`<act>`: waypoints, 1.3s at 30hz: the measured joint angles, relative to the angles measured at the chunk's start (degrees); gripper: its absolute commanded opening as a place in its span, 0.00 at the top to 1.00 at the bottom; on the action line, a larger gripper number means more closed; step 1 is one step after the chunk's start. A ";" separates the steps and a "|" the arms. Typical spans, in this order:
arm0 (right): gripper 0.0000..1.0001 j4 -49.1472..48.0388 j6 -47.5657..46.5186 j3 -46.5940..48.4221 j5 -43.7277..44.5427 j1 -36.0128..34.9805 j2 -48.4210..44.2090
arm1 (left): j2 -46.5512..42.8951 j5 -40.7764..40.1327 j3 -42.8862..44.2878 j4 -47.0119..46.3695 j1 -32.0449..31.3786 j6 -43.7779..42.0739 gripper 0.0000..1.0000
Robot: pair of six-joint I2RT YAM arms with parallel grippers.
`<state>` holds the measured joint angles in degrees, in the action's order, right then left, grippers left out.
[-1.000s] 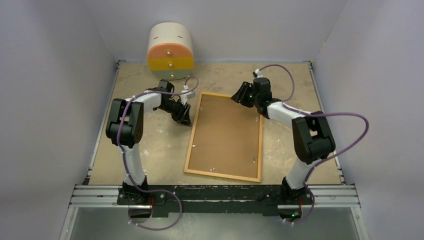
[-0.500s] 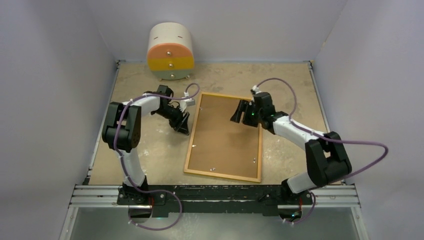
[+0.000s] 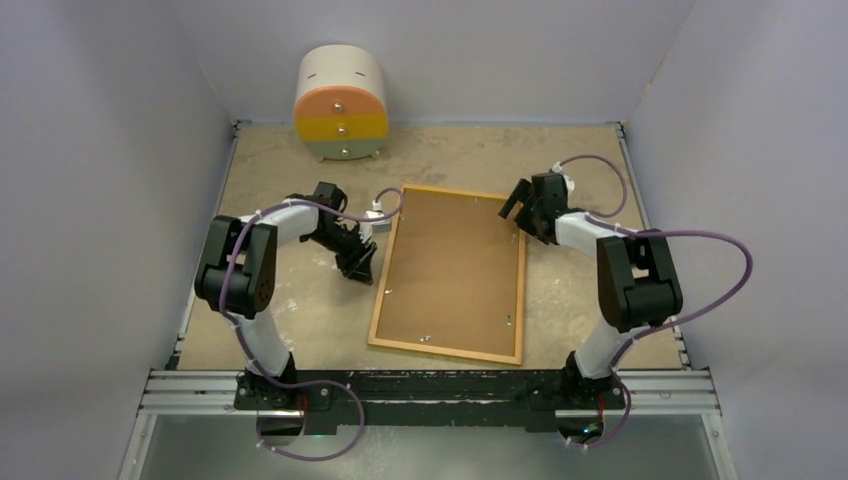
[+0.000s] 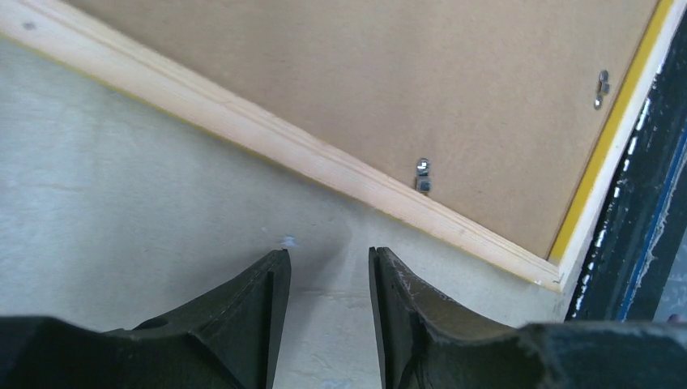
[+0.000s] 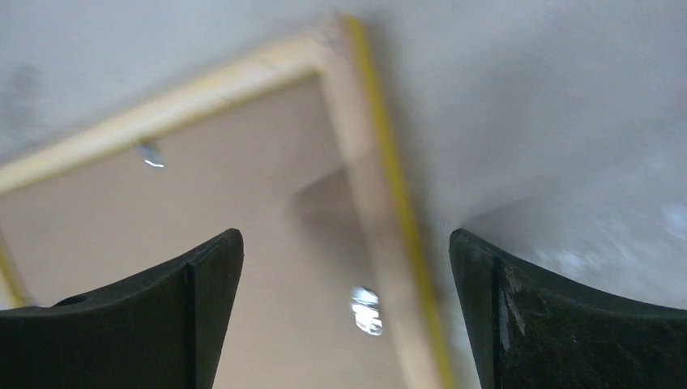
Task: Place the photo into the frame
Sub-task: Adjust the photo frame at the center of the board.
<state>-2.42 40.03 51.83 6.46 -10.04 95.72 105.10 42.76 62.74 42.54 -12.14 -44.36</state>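
The frame (image 3: pixel 384 272) lies face down in the middle of the table, its light wood back up. A brown backing sheet (image 3: pixel 450 270) fills it, and the photo is out of view. My left gripper (image 3: pixel 362 268) sits low on the table just left of the frame's left rail (image 4: pixel 324 162). It is open, with only bare table between its fingertips (image 4: pixel 275 267). My right gripper (image 3: pixel 518 208) hovers over the frame's far right corner, open wide. It straddles the rail (image 5: pixel 369 186) with its yellow edge, beside a small metal clip (image 5: pixel 366 310).
A round-topped box (image 3: pixel 341 102) with orange, yellow and pale drawers stands at the back left. Grey walls close in the table on three sides. A metal rail (image 3: pixel 430 390) runs along the near edge. Another clip (image 4: pixel 422 175) sits on the backing by the left rail.
My right gripper went from the far right corner out over the backing and back to the corner, its jaws opening much wider. My left gripper slid slightly nearer along the left rail.
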 measured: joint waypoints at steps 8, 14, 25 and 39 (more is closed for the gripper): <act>0.01 -4.92 0.26 13.55 -5.64 -1.49 13.29 | -1.51 -1.14 -1.88 -1.03 -5.62 -0.35 0.51; 0.01 -3.93 -1.55 36.00 -7.15 -7.52 28.72 | 0.15 -4.00 2.25 3.04 -12.92 3.45 0.31; 0.01 7.02 -2.47 38.56 -8.85 -7.45 21.88 | 2.58 -3.78 17.51 23.02 -14.51 -5.84 0.09; 0.01 19.67 0.35 -7.87 -7.06 -0.20 -27.65 | 11.67 -27.74 29.20 -6.03 3.39 6.19 0.11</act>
<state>17.26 40.38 43.97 -0.60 -10.24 68.07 116.77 15.03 91.94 36.51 -8.75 -38.17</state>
